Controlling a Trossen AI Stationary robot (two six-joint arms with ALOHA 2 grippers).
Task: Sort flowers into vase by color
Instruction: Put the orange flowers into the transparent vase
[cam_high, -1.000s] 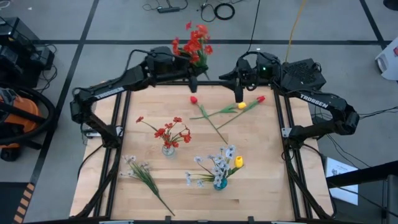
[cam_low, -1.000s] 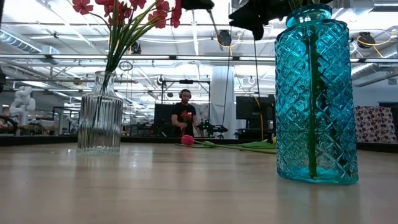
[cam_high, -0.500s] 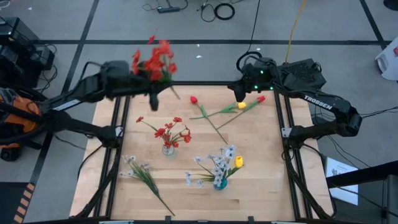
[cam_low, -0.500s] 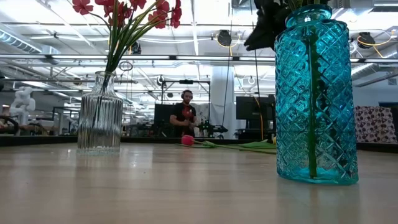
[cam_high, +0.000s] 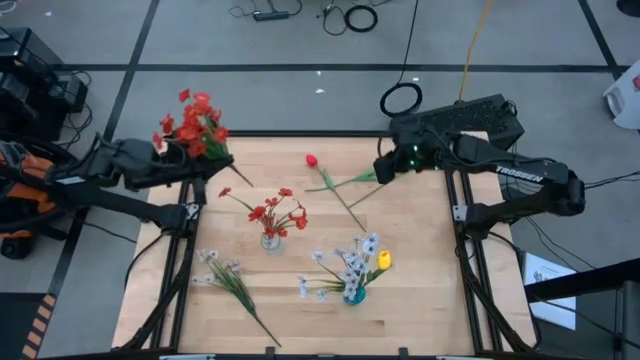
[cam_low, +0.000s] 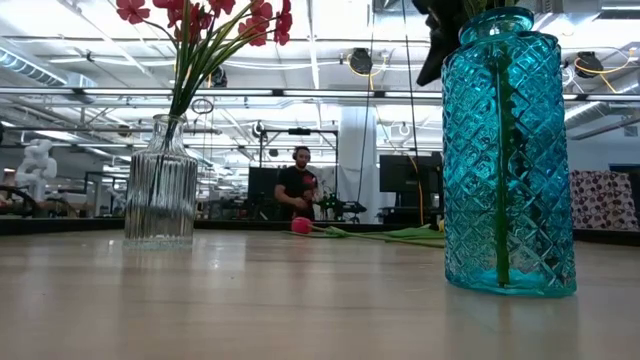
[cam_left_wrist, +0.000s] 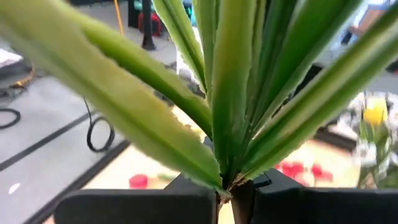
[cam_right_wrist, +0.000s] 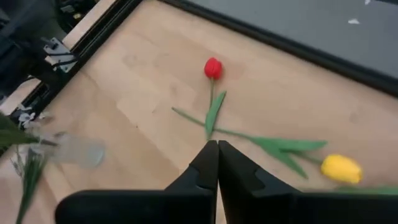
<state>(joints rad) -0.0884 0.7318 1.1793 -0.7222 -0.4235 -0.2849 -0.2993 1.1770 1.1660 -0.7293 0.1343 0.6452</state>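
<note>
Wooden table (cam_high: 420, 290), sorting half done: red sprays in clear vase (cam_high: 271, 240); left gripper (cam_high: 205, 165) clamps red spray (cam_high: 192, 125) at table's far-left edge; right gripper (cam_high: 382, 172) clenched empty above loose tulips (cam_high: 345, 183); white spray (cam_high: 228, 280) unsorted.

A clear glass vase (cam_low: 160, 188) holds red flowers (cam_low: 205, 22). A blue vase (cam_low: 508, 150) stands well in front of a dark gripper (cam_low: 438, 40). Tulips (cam_low: 345, 231) lie far beyond both.

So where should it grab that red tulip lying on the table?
Probably the red tulip is best taken by its thin stalk, just below the bloom. Come straight down with the jaws across it, since it lies flat on the table.
</note>
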